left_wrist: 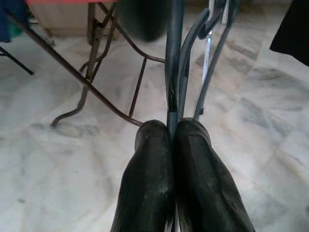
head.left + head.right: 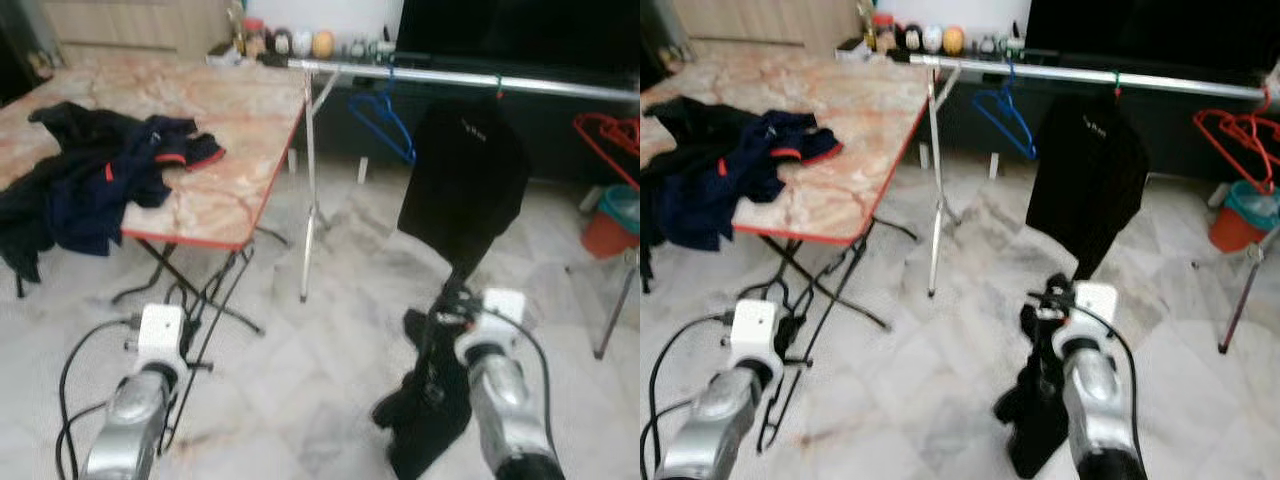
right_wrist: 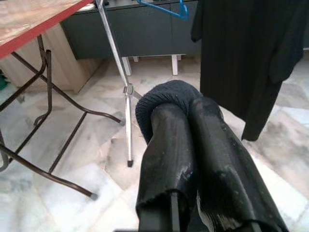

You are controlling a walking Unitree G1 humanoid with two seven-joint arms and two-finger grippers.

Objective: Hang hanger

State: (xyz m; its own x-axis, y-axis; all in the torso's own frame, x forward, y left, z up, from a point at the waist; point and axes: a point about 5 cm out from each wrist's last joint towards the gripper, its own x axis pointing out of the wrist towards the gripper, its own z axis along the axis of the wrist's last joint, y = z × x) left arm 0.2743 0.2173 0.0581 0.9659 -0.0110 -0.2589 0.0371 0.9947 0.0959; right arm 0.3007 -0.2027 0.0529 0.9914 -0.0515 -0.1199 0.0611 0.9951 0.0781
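Note:
My left gripper (image 1: 171, 130) is shut on a thin dark wire hanger (image 1: 172, 67), low beside the folding table's legs; the hanger (image 2: 215, 300) slants up toward the table edge. My right gripper (image 3: 188, 104) is shut on a dark garment (image 2: 425, 400) that droops toward the floor. Ahead runs a silver clothes rail (image 2: 450, 78) on a thin stand. From it hang an empty blue hanger (image 2: 385, 118) and a black garment (image 2: 465, 180). The right gripper is below and in front of that hanging garment.
A marble-topped folding table (image 2: 240, 130) with a red edge stands on the left, with dark clothes (image 2: 95, 175) piled on it. Red hangers (image 2: 612, 135) and an orange and teal bucket (image 2: 612, 222) are at the far right. A dark cabinet stands behind the rail.

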